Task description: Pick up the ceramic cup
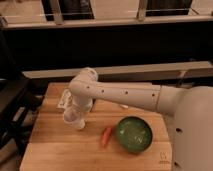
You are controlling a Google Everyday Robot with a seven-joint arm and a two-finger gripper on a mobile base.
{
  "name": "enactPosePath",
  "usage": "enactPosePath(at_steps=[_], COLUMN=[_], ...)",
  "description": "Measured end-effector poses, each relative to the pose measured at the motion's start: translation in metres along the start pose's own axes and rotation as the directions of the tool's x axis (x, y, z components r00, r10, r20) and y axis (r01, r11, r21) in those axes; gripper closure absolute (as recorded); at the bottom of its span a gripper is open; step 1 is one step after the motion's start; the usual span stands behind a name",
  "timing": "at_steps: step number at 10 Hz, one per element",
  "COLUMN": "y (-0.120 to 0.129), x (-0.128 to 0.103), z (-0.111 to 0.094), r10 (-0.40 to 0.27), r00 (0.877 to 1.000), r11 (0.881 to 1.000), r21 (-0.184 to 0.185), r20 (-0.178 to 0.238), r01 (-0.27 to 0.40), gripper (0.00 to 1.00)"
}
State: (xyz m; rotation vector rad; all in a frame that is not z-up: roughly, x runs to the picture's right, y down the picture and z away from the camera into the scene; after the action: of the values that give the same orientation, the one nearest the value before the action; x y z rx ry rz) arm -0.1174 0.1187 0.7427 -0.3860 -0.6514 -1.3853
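Pincer (75, 116) was right at the cup (74, 121), closed on it and moving up with it; cup was directly under the wrist, upright, left of the carrot (106, 135) and further left of the green bowl (134, 134) on the wooden surface (60, 150). The pincer was clamped on the cup. Next move looked like more of the straight vertical lift.

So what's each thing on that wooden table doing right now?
ceramic cup: upright, directly under the pincer.
pincer: closed on the cup, near the table's left side.
green bowl: upright, apart from the cup.
carrot: lying flat beside the bowl.
wooden table: bearing the bowl and carrot.
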Motion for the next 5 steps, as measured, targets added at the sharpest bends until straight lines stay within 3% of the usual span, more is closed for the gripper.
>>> enactPosePath(at_steps=[5], y=[0.004], x=[0.004], z=[-0.034], r10=[-0.01], r00=[1.0], r11=[1.0], r21=[0.001], r20=[-0.009], r01=[0.01], gripper=[0.99])
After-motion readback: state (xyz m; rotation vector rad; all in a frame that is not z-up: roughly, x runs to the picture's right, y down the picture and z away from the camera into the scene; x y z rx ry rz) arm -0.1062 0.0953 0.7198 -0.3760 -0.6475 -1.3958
